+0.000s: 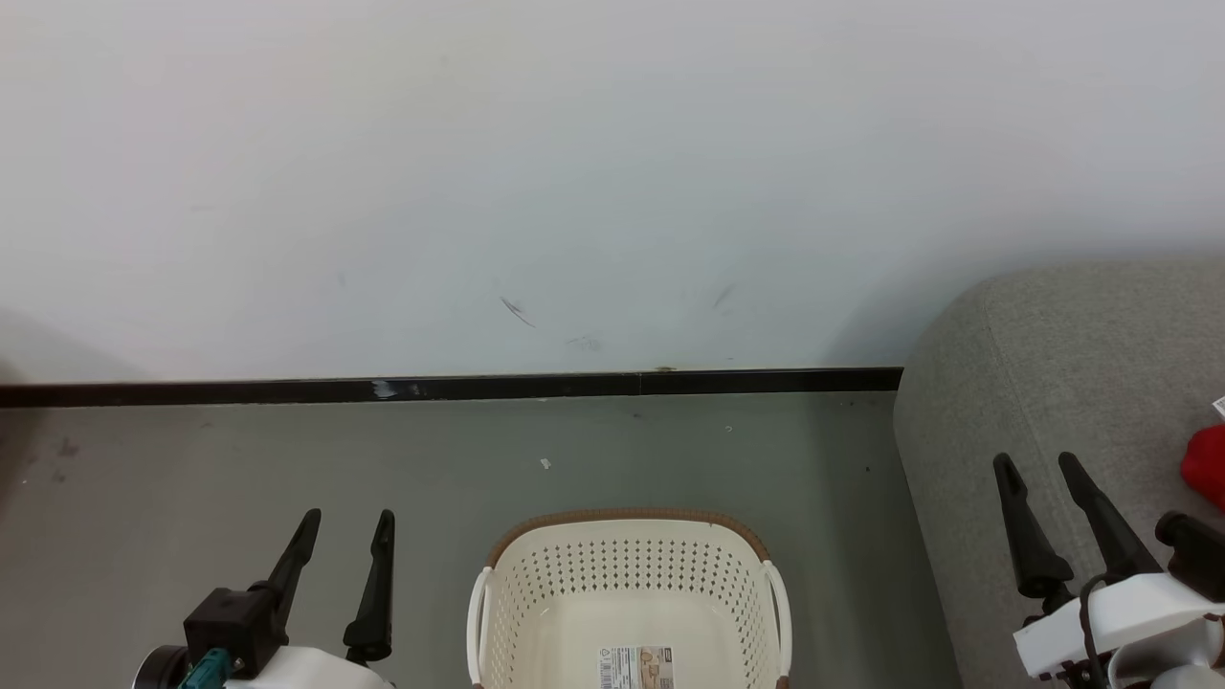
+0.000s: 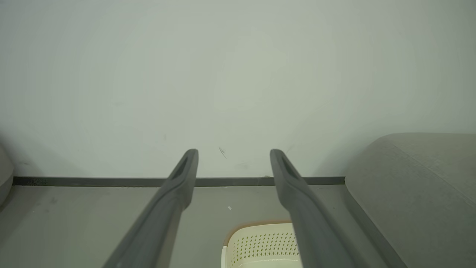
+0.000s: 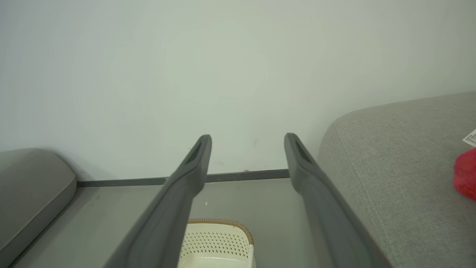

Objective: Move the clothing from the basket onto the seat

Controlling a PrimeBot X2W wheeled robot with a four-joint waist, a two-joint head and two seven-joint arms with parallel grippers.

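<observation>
Sitting on the grey floor (image 1: 431, 459) between the two arms, the basket (image 1: 627, 522) has a cream perforated wall and a brown rim, and its bottom label (image 1: 636, 667) is in plain view. It is cut off by the head view's bottom edge.

The left gripper (image 1: 348, 522) is at lower left, just beside the basket and apart from it. Its fingers are spread wide with nothing between them. The left wrist view agrees: both fingers point at the white wall (image 1: 574, 172), with the black baseboard (image 1: 478, 388) running behind them.

The right gripper (image 1: 1035, 464) is at lower right, in front of the seat (image 1: 1053, 364). Its fingers are spread and hold nothing. Whether it touches the seat cannot be told.

The clothing (image 1: 1206, 464) is a red lump on the seat at the right frame edge, mostly cut off. It lies to the right of the right gripper, apart from its fingers. A white tag (image 1: 1219, 407) sits just above the red fabric.

The right wrist view also shows a second grey cushion (image 3: 29, 178) at far left, against the wall.
</observation>
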